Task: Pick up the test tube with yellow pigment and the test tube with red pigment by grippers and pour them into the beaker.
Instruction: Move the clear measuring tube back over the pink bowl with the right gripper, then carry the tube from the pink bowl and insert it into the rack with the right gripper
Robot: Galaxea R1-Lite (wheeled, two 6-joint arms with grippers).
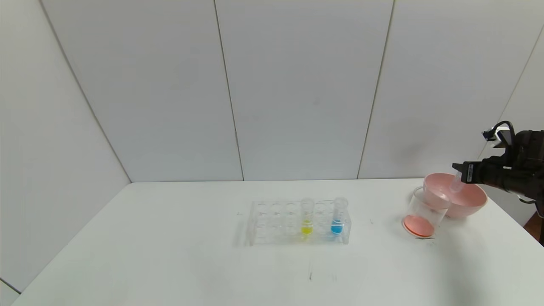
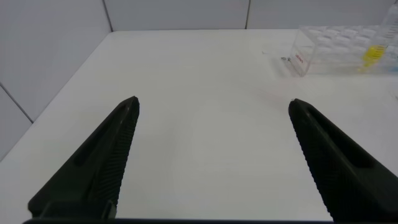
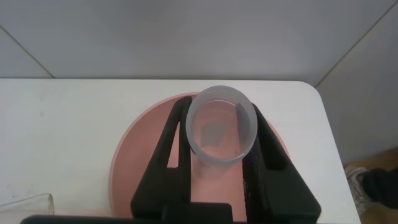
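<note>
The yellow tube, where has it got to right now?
The test tube with yellow pigment stands upright in the clear rack mid-table in the head view, just left of the blue tube.

My right gripper (image 1: 460, 169) is mostly black. It has a small white block on top, and a thin black cable makes a loop above that block. There is a little white label with tiny marks on its side. Its fingers (image 3: 168, 162) are long, flat and black, and they get thinner toward the tips.

My left gripper (image 2: 214, 109) is black too. Its two fingers (image 2: 106, 155) are pointed, with tiny ridges on the inner sides.
</note>
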